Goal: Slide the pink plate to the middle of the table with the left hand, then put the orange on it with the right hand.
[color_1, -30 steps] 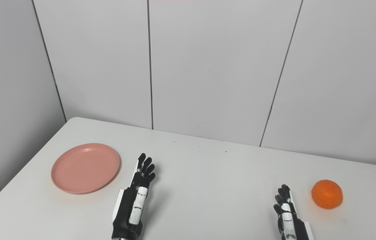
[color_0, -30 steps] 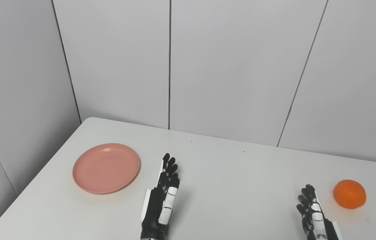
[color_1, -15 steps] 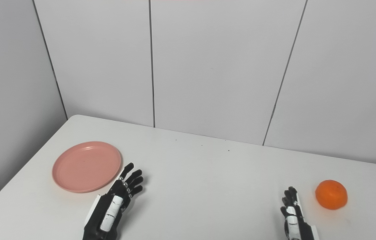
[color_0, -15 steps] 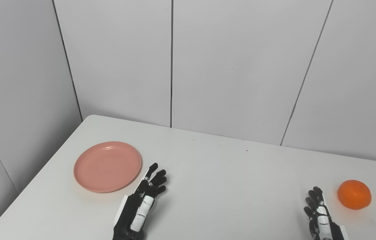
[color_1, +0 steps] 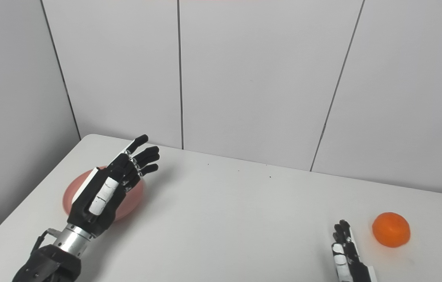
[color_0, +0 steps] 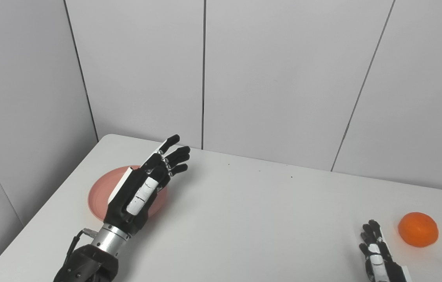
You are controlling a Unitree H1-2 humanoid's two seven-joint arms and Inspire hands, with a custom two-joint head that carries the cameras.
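The pink plate (color_0: 99, 196) lies flat near the table's left side, mostly hidden by my left hand (color_0: 146, 184). That hand hangs raised over the plate, open, its fingers stretched toward the back wall and holding nothing. I cannot tell whether it touches the plate. The orange (color_0: 418, 234) rests on the table at the far right. My right hand (color_0: 375, 256) lies low at the bottom edge, just left of the orange and apart from it, fingers extended and open.
The white table (color_0: 264, 219) meets grey wall panels at the back and left. Its left edge runs close to the plate. Bare tabletop stretches between the plate and the orange.
My left hand has lifted from the table beside the plate and swung left and forward, now over the plate. The right hand, plate and orange stay put. The camera shifted slightly.
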